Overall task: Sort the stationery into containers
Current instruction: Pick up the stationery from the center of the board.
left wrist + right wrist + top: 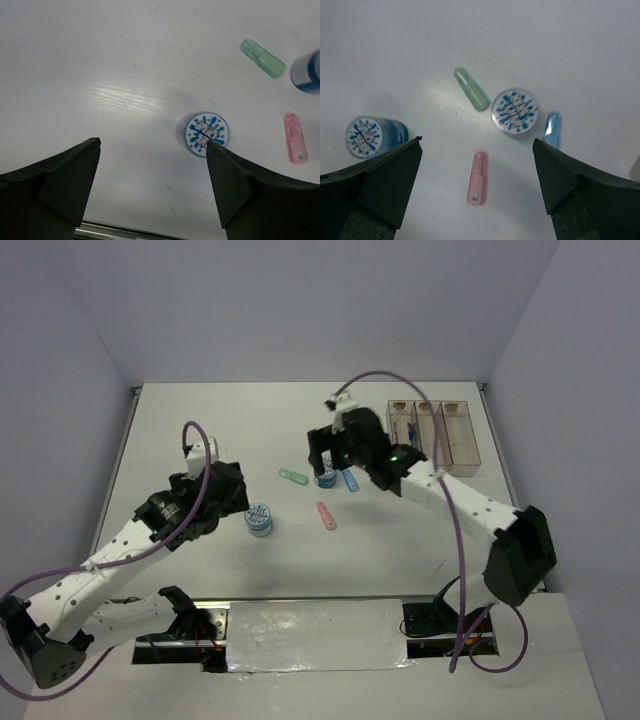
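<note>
lidded jar (515, 110) looks light, stiff, slick-sided | we'd pinch it across the round wall | left fingers (55, 180) wide, right fingers (570, 185) wide, both empty

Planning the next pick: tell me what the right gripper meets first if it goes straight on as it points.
Most likely the pink clip, lying between the open jaws of the right gripper in its wrist view; depth is unclear, so it could touch bare table beside it instead.
</note>
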Action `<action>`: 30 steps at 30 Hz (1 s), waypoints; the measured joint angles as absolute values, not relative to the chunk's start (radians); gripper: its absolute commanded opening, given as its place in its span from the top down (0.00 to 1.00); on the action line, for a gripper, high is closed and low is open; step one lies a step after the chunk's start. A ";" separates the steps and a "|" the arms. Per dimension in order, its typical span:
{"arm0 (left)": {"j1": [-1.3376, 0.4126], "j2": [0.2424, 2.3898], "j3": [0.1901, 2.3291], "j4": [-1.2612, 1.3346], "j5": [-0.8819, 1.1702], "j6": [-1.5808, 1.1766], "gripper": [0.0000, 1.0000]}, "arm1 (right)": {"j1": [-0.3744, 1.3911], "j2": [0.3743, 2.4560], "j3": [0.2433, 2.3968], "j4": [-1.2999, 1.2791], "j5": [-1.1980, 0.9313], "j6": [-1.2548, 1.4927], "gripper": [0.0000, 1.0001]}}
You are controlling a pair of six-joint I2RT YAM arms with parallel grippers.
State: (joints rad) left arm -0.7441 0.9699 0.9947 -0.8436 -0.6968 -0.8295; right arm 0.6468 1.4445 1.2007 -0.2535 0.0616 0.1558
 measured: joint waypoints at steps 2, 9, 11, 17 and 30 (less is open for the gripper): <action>-0.629 0.982 0.995 -0.845 -0.648 -0.794 0.01 | 0.708 1.523 1.177 -0.265 0.093 0.189 0.02; -0.538 0.954 1.024 -0.847 -0.640 -0.694 0.02 | 0.794 1.779 1.142 -0.360 0.178 0.269 0.15; -0.538 0.937 0.997 -0.828 -0.620 -0.675 0.01 | 0.799 1.789 1.142 -0.364 0.182 0.278 0.22; -0.538 0.941 0.972 -0.822 -0.570 -0.632 0.01 | 0.807 1.812 1.142 -0.352 0.179 0.302 0.34; -0.538 0.932 0.961 -0.796 -0.535 -0.604 0.01 | 0.850 1.828 1.111 -0.333 0.189 0.316 1.00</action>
State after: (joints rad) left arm -0.5377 0.9318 0.9611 -0.7956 -0.5354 -0.6037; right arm 0.8501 1.8282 1.1114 -0.3328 0.1894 0.3161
